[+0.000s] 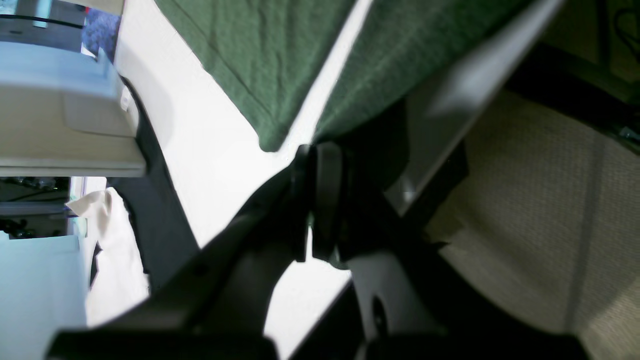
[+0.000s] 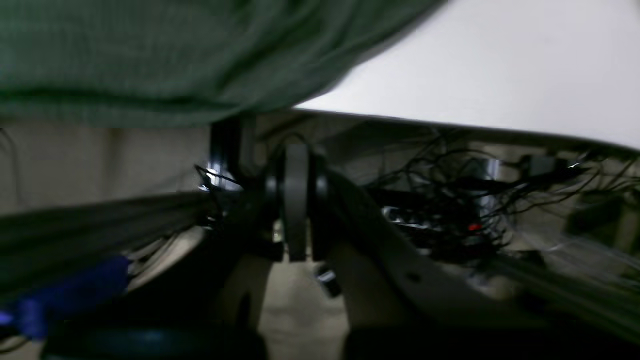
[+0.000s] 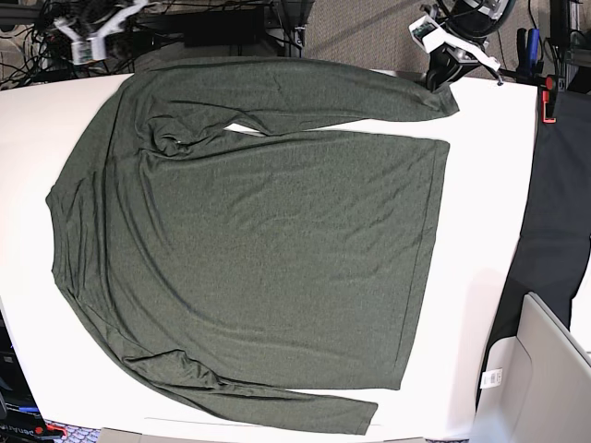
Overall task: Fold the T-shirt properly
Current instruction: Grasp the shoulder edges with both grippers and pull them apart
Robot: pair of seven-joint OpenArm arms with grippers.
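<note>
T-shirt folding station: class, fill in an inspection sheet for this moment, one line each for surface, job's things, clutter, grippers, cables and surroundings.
Surface: white table, mostly covered by the garment.
Job's things: T-shirt spread flat and unfolded, both long sleeves lying along the body's sides, collar end toward the base view's left.
Clutter: nothing seen on the tabletop.
Grippers: left gripper shut at a sleeve cuff by the table edge; whether it pinches cloth cannot be told. Right gripper shut, off the table's edge, holding nothing visible.
Cables: tangled black wires beyond the table edge.
Surroundings: grey bin and dark cloth beside the table.
</note>
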